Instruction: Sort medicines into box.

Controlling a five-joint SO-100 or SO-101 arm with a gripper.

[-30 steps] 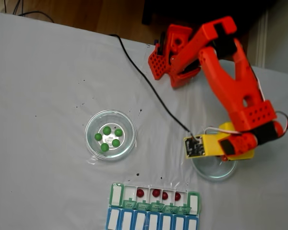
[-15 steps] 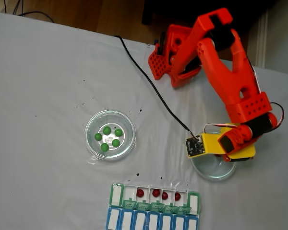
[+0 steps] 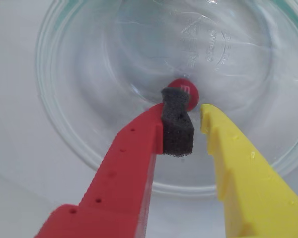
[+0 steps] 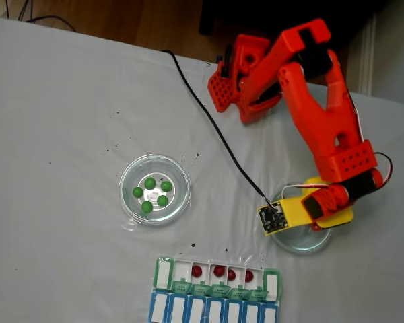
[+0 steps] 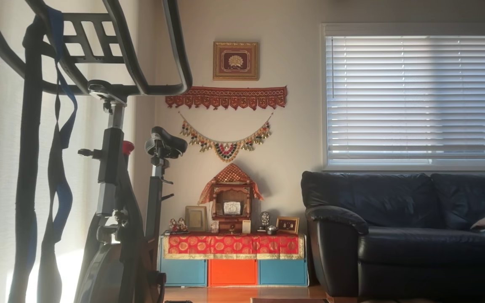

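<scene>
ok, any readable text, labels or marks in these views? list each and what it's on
"m": white letter on the red ball in the glass dish, just past the gripper tips.
Embossed lettering on the dish base: too faint to read.
Lids of the green-and-white organizer: any lettering too small to read in the fixed view.
Circuit board on the arm's wrist: markings too small to read.

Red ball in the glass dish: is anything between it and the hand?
Nothing visible. In the wrist view the open hand sits just before the red ball, inside the glass dish; the foam pad overlaps its near edge.
</scene>
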